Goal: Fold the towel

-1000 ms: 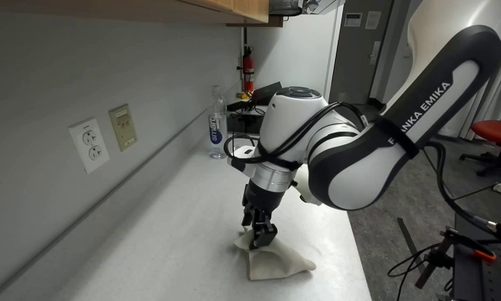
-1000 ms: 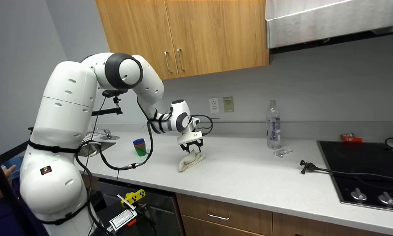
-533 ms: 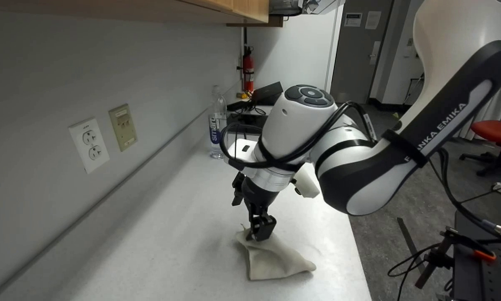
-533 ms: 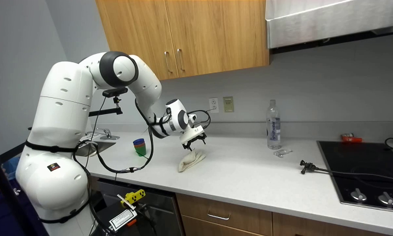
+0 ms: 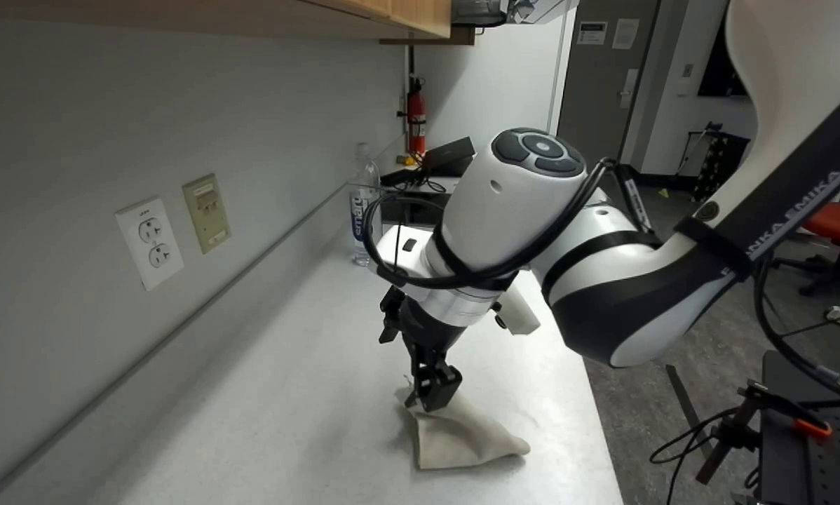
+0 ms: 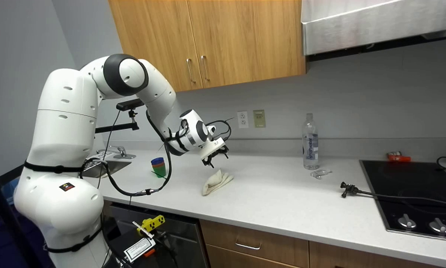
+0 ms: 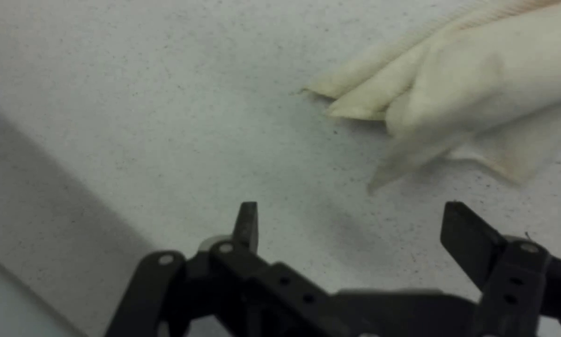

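Observation:
The towel [image 6: 217, 182] is a small cream cloth lying folded and creased on the white counter, with one corner raised. It also shows in an exterior view [image 5: 468, 440], partly hidden behind a finger. In the wrist view the towel [image 7: 477, 79] lies at the upper right, with several pointed layered ends and a loose corner toward the jaws. My gripper [image 7: 350, 220] is open and empty, its fingers wide apart over bare counter. In both exterior views the gripper [image 6: 220, 162] [image 5: 400, 372] is tilted and hangs above the towel, apart from it.
Nested coloured cups [image 6: 158, 167] stand left of the towel near the sink [image 6: 113, 167]. A water bottle [image 6: 310, 143] stands right, by the wall, beside a small clear plastic piece [image 6: 320, 173]. A black cable mount [image 6: 349, 189] and the cooktop [image 6: 413, 193] are farther right. Wooden cabinets [image 6: 245, 41] hang above.
My gripper has risen off the towel and tilted. The jaws stay open. The towel has kept its place and shape.

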You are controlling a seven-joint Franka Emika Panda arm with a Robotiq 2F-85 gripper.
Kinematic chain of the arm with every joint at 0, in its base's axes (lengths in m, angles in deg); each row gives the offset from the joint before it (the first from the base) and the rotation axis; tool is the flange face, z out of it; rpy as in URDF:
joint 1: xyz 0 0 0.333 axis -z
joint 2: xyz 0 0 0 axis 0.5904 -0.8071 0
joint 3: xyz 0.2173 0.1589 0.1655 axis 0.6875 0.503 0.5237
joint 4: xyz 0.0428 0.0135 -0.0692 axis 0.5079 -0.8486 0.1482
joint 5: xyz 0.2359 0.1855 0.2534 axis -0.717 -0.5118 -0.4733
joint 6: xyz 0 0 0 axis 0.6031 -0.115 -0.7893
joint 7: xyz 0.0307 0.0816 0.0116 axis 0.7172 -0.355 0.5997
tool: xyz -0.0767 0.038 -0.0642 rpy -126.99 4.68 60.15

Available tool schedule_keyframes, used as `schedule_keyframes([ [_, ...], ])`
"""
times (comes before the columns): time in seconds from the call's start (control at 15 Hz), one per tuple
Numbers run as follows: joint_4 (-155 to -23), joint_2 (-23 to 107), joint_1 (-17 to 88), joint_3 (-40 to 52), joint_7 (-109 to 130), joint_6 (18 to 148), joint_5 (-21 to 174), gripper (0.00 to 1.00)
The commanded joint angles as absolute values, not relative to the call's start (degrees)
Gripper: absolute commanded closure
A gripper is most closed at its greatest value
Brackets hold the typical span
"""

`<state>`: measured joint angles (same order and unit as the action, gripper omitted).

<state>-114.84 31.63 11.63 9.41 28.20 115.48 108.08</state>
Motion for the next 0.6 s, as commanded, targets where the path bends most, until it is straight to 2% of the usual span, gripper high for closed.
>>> schedule_keyframes([
  [0.0, -118.93, 37.86, 17.89, 19.72, 32.00, 107.94, 99.03, 0.00],
  [0.2, -119.93, 41.84, 19.86, 24.05, 32.90, 103.05, 92.41, 0.00],
  [0.53, -121.91, 46.72, 21.22, 25.00, 30.34, 95.96, 84.47, 0.00],
])
